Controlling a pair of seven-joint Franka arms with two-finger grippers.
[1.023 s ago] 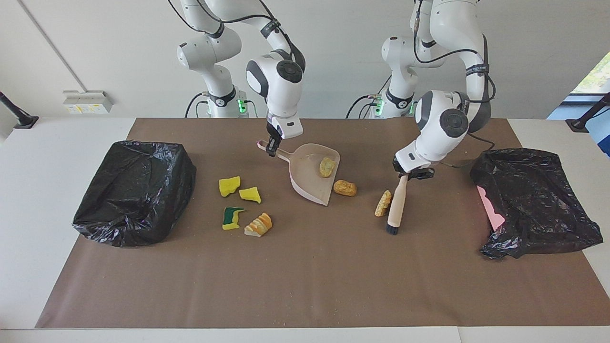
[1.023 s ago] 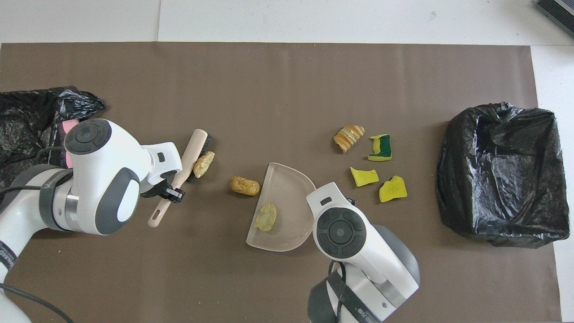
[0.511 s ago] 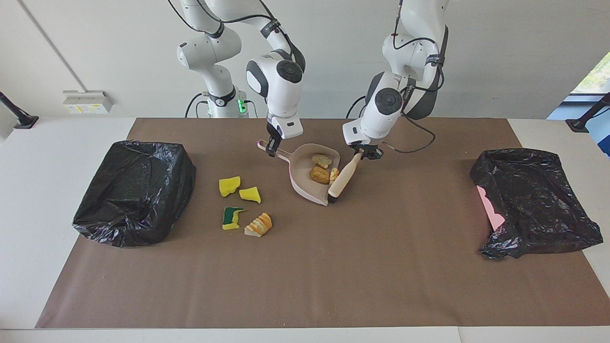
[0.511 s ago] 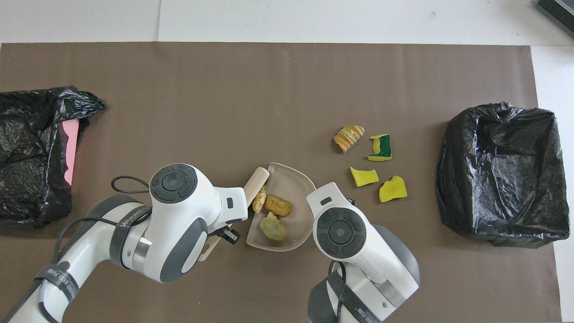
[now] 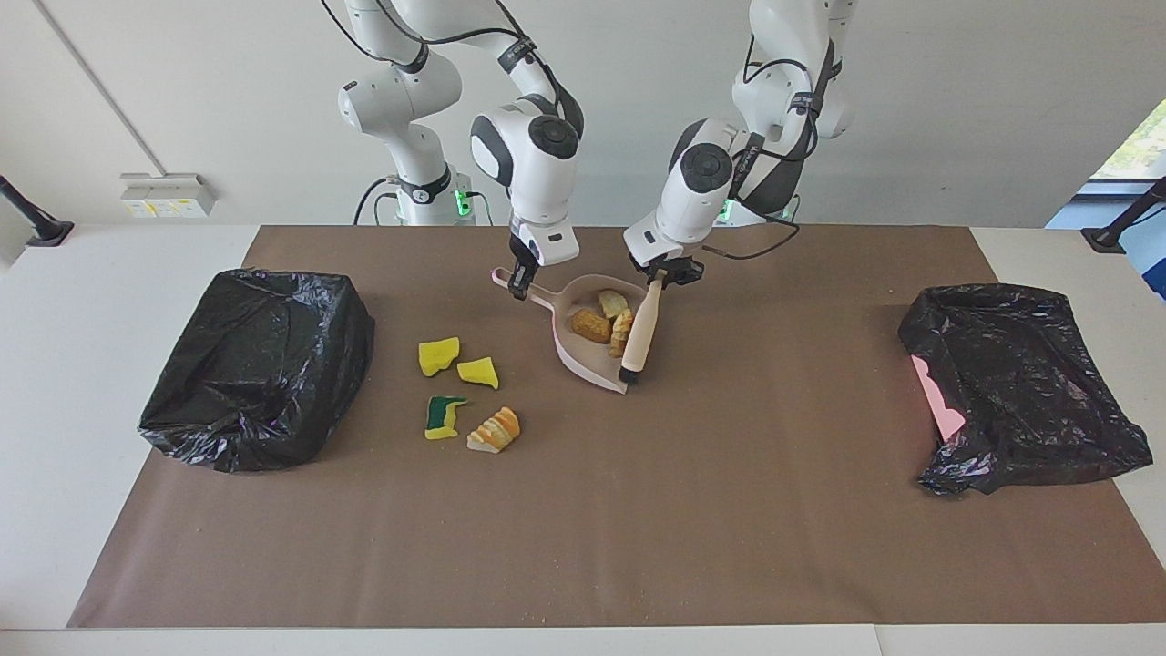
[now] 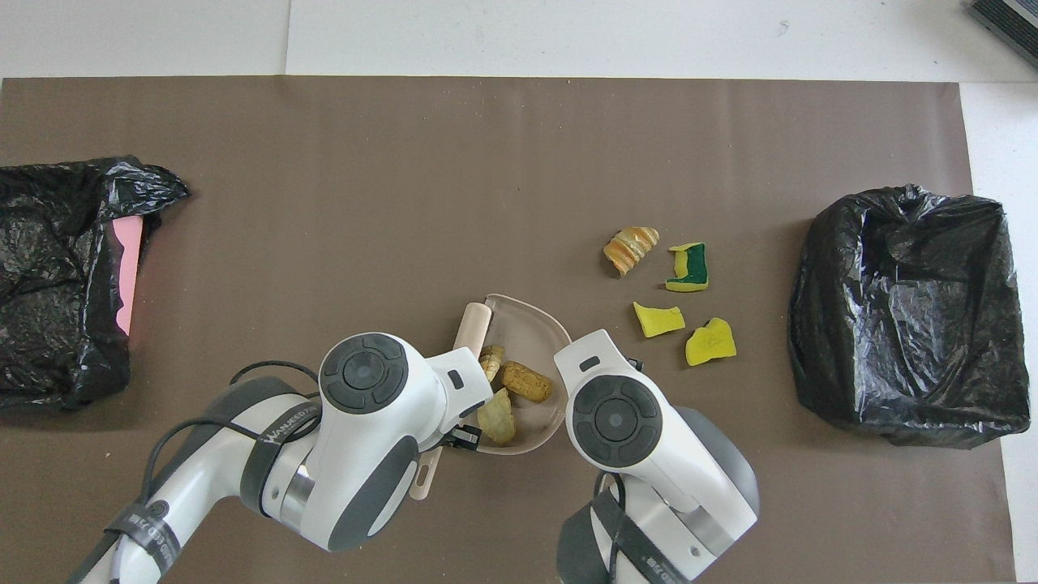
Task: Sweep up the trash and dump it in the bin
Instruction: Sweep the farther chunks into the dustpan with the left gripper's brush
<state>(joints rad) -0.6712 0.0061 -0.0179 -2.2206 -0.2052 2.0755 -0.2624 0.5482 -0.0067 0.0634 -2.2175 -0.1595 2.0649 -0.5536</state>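
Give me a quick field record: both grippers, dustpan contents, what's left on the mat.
left gripper: shut on brush, bristles at the dustpan's open edge
right gripper: shut on dustpan handle
in dustpan: three bread chunks
on mat: two yellow sponge pieces, green-backed sponge, striped pastry
bin bags: one at each end of the table

Robot lab: bare white walls, paper-covered table [image 5: 583, 547].

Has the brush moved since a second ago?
Yes. The brush, held by the left gripper, has come from the left arm's end of the table to the mouth of the dustpan, which stayed put.
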